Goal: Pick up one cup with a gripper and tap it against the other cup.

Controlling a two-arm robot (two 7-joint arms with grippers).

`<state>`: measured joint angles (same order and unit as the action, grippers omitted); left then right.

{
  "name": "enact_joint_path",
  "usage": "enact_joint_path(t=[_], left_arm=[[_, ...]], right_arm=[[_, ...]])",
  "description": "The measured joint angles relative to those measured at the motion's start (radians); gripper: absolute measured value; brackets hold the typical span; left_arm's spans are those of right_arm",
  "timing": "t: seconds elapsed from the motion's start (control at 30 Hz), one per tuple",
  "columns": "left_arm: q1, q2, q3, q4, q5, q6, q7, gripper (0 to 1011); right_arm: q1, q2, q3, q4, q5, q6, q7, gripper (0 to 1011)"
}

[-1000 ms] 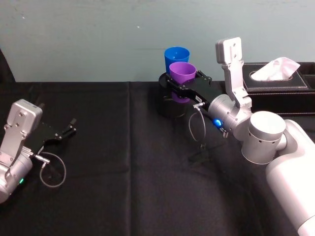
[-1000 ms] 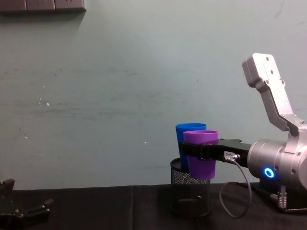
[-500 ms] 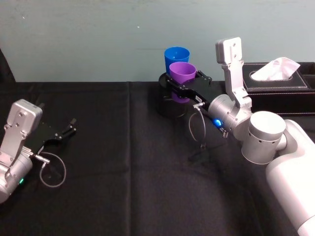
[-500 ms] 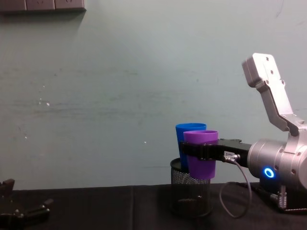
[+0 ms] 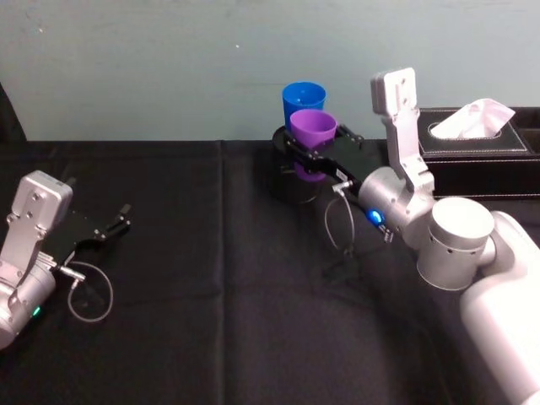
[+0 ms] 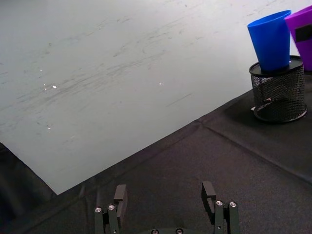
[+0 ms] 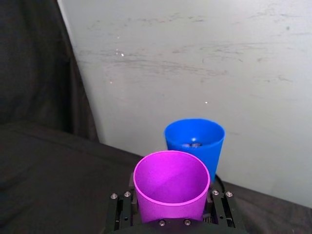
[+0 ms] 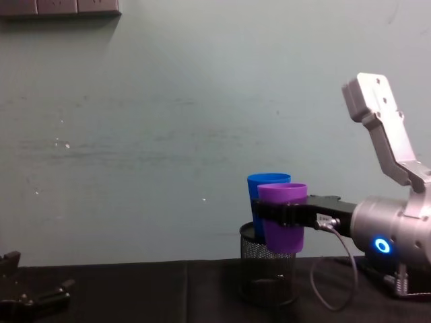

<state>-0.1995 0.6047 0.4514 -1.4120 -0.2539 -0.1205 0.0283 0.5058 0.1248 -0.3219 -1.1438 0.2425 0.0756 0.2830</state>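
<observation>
Clamped around the purple cup (image 5: 313, 128), my right gripper (image 5: 314, 152) holds it upright in the air, flat black jaws pressed to either side of its smooth tapered wall. From the head view, the cup hangs over a black wire-mesh pen holder (image 5: 291, 187), just in front of the blue cup (image 5: 303, 99), which stands on top of that holder near the far wall. I cannot tell whether the two rims touch. My left gripper (image 5: 116, 224) rests low over the black tablecloth (image 5: 211, 278), well apart, fingers spread.

From the left wrist, I see its two fingers (image 6: 208, 192) parted above the cloth, with the mesh holder far off.

From the right wrist, I look down into the purple cup's wide round rim, the glossy blue cup close behind.

From the chest, purple overlaps blue above the mesh; the silver wrist's ring light (image 8: 382, 245) glows blue.
</observation>
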Motion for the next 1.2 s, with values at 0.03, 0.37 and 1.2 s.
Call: enact_joint_path(t=[0.03, 0.37, 1.2], left_arm=[[0.000, 0.000, 0.000, 0.000, 0.000, 0.000, 0.000, 1000], [0.000, 0.000, 0.000, 0.000, 0.000, 0.000, 0.000, 1000], [0.000, 0.000, 0.000, 0.000, 0.000, 0.000, 0.000, 1000]], right_arm=[[-0.011, 0.004, 0.000, -0.016, -0.002, 0.003, 0.000, 734], [-0.197, 0.058, 0.010, -0.249, -0.001, 0.021, -0.020, 734], [-0.404, 0.007, 0.029, -0.168, -0.133, -0.295, -0.108, 734]])
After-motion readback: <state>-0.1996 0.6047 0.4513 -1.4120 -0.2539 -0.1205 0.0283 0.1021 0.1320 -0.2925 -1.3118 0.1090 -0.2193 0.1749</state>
